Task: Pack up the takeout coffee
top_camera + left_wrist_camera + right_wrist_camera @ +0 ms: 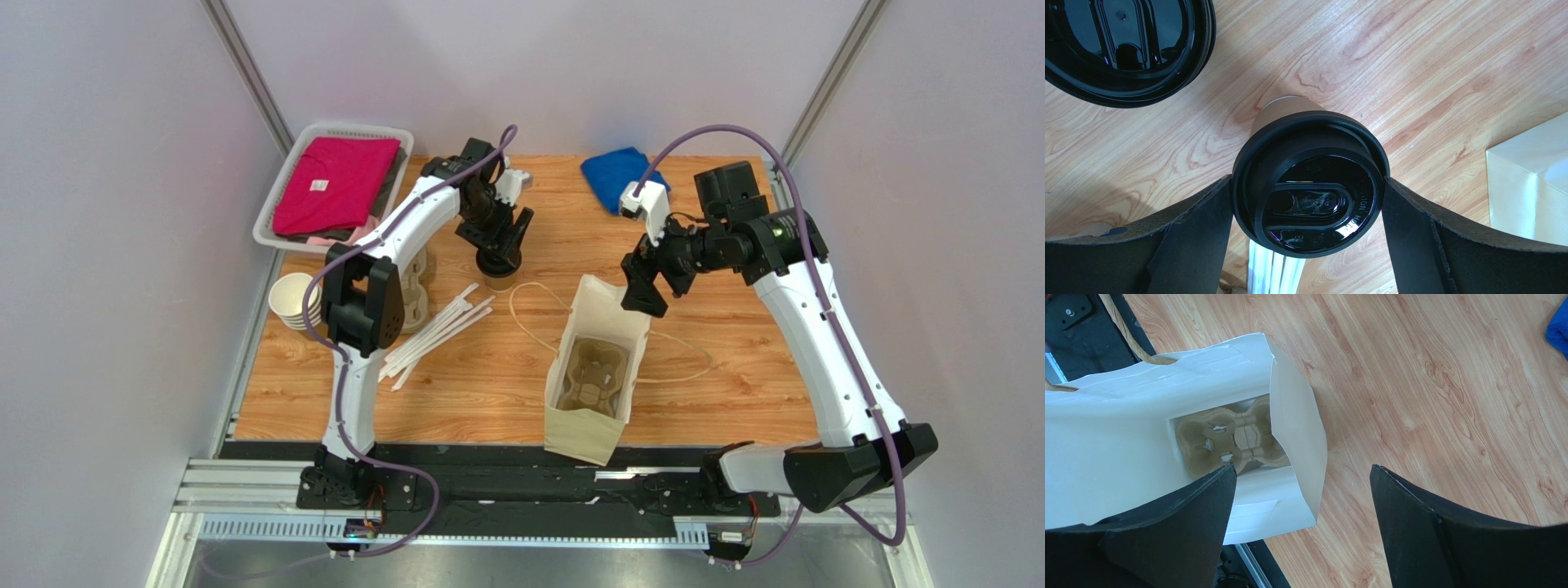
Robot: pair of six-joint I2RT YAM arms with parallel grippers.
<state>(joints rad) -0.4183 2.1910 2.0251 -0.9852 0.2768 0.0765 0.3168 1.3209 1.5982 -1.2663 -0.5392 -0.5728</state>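
Observation:
The takeout coffee (pixel 1309 190), a tan paper cup with a black lid, stands upright on the wooden table (pixel 736 319) at the back middle (pixel 497 261). My left gripper (pixel 1307 179) reaches down over it, and both fingers touch the lid's rim, one on each side. In the top view the left gripper (pixel 497 251) hides most of the cup. My right gripper (pixel 1303 468) is open and holds nothing. It hovers over the far edge of an open paper bag (pixel 1118 416), which stands at the table's front middle (pixel 589 423). A brown pulp cup carrier (pixel 1235 435) lies in the bottom of the bag.
A pile of loose black lids (pixel 1125 43) lies just beyond the cup. White straws (pixel 436 331) lie beside it. A stack of lidless paper cups (pixel 292 300) sits at the left edge. A white basket (pixel 276 208) with red cloth is back left, and a blue cloth (pixel 620 175) is at the back.

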